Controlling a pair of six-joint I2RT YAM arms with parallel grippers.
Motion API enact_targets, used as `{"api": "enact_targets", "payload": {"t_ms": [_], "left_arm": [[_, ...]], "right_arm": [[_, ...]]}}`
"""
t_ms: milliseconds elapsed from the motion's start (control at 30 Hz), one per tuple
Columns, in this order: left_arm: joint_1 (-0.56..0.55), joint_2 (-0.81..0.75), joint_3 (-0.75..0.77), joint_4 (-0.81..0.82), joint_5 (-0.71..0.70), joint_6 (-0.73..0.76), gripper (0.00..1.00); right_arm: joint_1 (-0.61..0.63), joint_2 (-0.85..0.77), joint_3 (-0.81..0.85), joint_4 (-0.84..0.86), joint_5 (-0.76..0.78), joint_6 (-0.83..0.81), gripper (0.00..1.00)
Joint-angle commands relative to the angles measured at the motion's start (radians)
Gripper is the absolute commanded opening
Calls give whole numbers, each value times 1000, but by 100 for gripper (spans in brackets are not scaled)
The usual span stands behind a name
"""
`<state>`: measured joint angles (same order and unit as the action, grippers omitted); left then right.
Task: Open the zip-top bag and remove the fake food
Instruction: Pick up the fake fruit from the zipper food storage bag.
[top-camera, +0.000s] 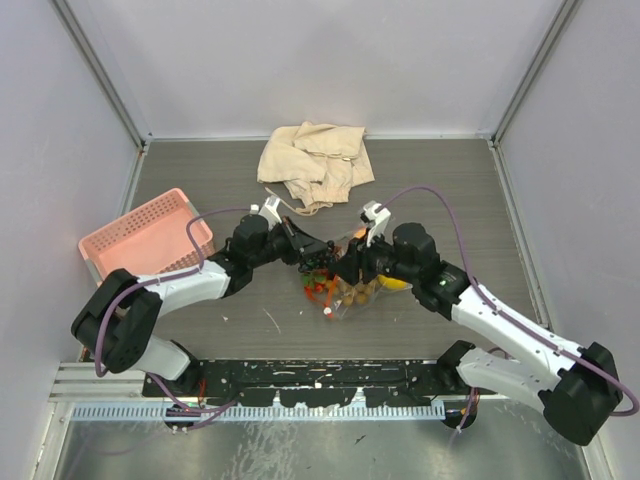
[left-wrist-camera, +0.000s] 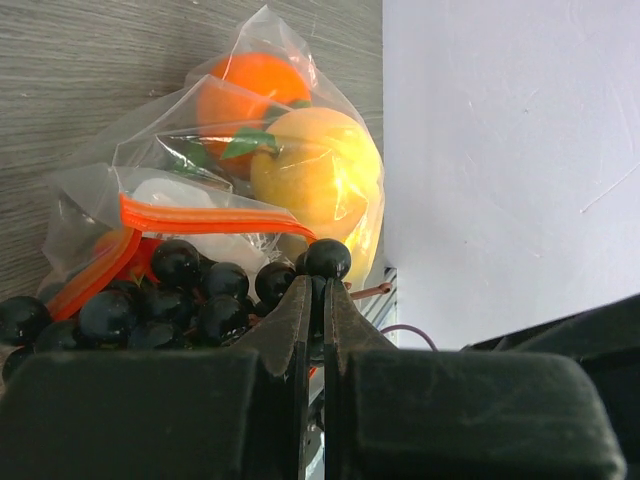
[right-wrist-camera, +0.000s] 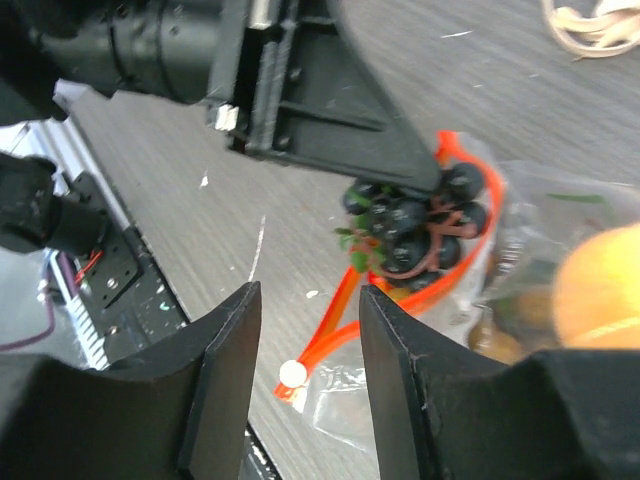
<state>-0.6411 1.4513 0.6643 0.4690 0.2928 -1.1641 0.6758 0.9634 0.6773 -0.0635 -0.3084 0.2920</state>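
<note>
The clear thin plastic zip-top bag (left-wrist-camera: 150, 140) with the orange-red strip is lying open on the grey table (top-camera: 450, 200) between the 2 arms. The left gripper (left-wrist-camera: 312, 285) is closed, its tips touching the dark purple plastic grapes (right-wrist-camera: 415, 225) at the bag's mouth. The right gripper (right-wrist-camera: 308, 295) is hovering open and empty beside them.

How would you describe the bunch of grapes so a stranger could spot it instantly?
On the grey table, find the clear zip-top bag at its centre. By its orange-red zip strip lies the grape bunch, pinched by the left gripper. It's the only near-black cluster; its neighbours are a smooth orange fruit and a yellow fruit.
</note>
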Motion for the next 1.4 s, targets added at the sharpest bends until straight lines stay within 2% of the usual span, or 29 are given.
{"api": "enact_targets", "payload": {"t_ms": [0, 167, 367, 633, 800, 933, 1133, 1367], "left_arm": [[3, -3, 4, 92, -5, -9, 0], [4, -4, 0, 96, -2, -14, 0], [3, -10, -3, 99, -4, -16, 0], [3, -13, -4, 106, -5, -23, 0], [4, -17, -5, 110, 5, -31, 0], [3, -20, -6, 112, 12, -35, 0], [2, -22, -2, 107, 26, -40, 0], [3, -21, -3, 106, 34, -42, 0]], "right_arm": [[92, 38, -7, 117, -3, 8, 50], [239, 145, 21, 115, 265, 33, 50], [333, 235, 31, 133, 530, 134, 48], [512, 343, 37, 208, 956, 309, 48], [601, 415, 58, 198, 1250, 409, 48], [628, 478, 93, 189, 1343, 451, 48], [639, 552, 87, 280, 1391, 441, 48], [638, 614, 91, 305, 1429, 491, 49]]}}
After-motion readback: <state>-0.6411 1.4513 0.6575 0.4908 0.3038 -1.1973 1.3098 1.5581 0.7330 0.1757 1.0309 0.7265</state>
